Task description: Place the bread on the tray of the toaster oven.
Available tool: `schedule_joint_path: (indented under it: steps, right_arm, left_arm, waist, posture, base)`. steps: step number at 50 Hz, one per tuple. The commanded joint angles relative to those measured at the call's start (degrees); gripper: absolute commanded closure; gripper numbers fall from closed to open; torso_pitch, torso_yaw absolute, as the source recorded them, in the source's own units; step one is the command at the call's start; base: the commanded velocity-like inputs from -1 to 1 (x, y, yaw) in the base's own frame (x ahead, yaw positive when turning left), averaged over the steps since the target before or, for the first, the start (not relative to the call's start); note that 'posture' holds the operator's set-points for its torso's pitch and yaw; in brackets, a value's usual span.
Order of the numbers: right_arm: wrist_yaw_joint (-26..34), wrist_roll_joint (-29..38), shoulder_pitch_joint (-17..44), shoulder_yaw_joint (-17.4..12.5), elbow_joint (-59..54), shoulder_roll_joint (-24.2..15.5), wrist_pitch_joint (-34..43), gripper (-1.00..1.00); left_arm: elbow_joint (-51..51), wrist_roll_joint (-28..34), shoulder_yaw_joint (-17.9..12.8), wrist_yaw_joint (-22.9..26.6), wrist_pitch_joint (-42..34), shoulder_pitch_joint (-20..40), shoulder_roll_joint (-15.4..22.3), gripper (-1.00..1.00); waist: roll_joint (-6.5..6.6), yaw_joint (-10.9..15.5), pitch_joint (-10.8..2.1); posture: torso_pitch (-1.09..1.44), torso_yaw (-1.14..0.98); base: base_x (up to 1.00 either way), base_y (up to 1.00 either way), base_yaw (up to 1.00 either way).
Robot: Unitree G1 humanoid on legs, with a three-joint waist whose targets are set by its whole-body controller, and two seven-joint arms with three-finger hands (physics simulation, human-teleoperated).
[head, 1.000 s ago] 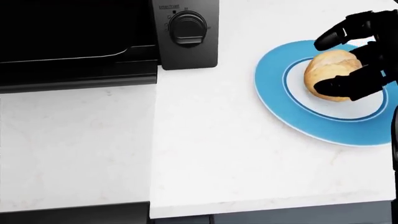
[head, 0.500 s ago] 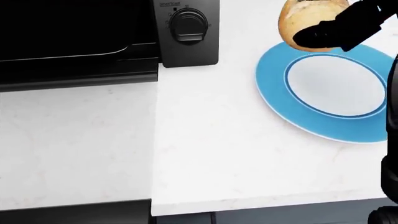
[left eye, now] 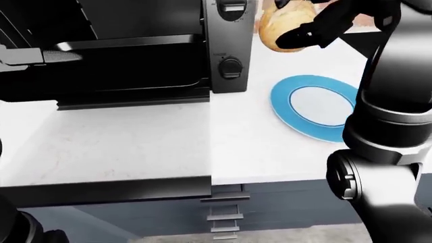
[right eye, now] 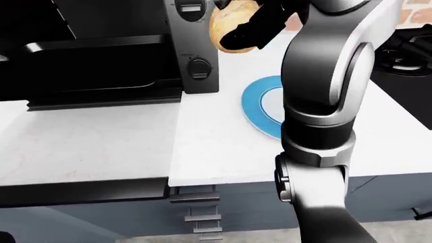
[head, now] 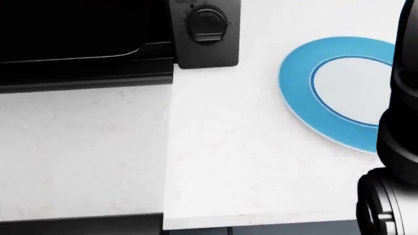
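Left-eye view: bread within right fingers.

I'm scanning for anything readable and finding almost nothing. The toaster oven is carrying faint pale print above its knob in the head view, but I'm not managing to make out a single letter or number; it is too small and blurred. Nothing else is showing text.
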State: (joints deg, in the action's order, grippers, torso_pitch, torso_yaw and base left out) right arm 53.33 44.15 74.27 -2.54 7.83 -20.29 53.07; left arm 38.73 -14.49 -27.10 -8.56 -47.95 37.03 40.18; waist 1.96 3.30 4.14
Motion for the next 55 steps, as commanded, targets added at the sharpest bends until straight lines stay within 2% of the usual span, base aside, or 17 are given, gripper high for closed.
schedule_joint_path:
  steps: [1, 10, 17, 28, 32, 44, 55]
  right_arm:
    - [0.13, 0.48, 2.5, -0.17, 1.38, -0.23, -0.26, 0.55]
    - [2.11, 0.19, 6.03, 0.69, -0.26, 1.35, -0.63, 0.55]
    - [1.21, -1.35, 8.51, 0.98, -3.72, 3.07, -3.07, 0.55]
    - [-0.34, -3.85, 10.75, 1.81, -8.3, 6.05, -6.27, 0.55]
    - [0.81, -3.76, 11.07, 2.54, -8.08, 6.7, -5.98, 0.55]
    - [-3.15, -7.52, 11.05, 2.72, -15.08, 9.89, -11.59, 0.55]
    - [-7.71, -10.37, 9.79, 2.76, -22.25, 11.19, -17.79, 0.55]
  left_arm:
    - [0.98, 0.23, -1.08, -0.11, 1.22, 1.1, 1.0, -1.0]
    - [1.87, -1.24, -3.33, 0.03, 1.14, -0.7, 1.47, -1.0]
    - [1.87, -1.7, -2.89, -0.88, 1.01, -0.68, 1.85, -1.0]
    - [1.82, -2.68, -3.74, -1.16, 0.77, -0.84, 2.87, -1.0]
    - [1.99, -3.02, -4.11, -1.32, 0.76, -1.13, 3.1, -1.0]
    - [1.84, -2.55, -3.54, -1.64, 1.35, -1.55, 2.71, -1.0]
    - [1.67, -0.95, -2.46, -1.54, 2.34, -1.63, 1.82, -1.0]
  waist:
    - [0.16, 0.22, -1.6]
    - [0.15, 2.44, -1.56]
    - [0.21, 4.72, -1.69]
    - [0.72, 9.3, -2.05]
    - [0.97, 11.28, -2.23]
    - [1.67, 16.58, -2.95]
    - [1.91, 20.54, -3.59]
  posture:
    - [0.0, 0.16]
    - [0.0, 0.21]
    - [0.0, 0.24]
    - [0.0, 0.3]
    - [0.0, 0.32]
    - [0.0, 0.38]
    - [0.0, 0.43]
  base:
    - [0.0, 0.0, 0.0]
    - [0.0, 0.0, 0.0]
    - [0.0, 0.0, 0.0]
    - [0.0, 0.0, 0.0]
    - [0.0, 0.0, 0.0]
    - [0.0, 0.0, 0.0]
    - [0.0, 0.0, 0.0]
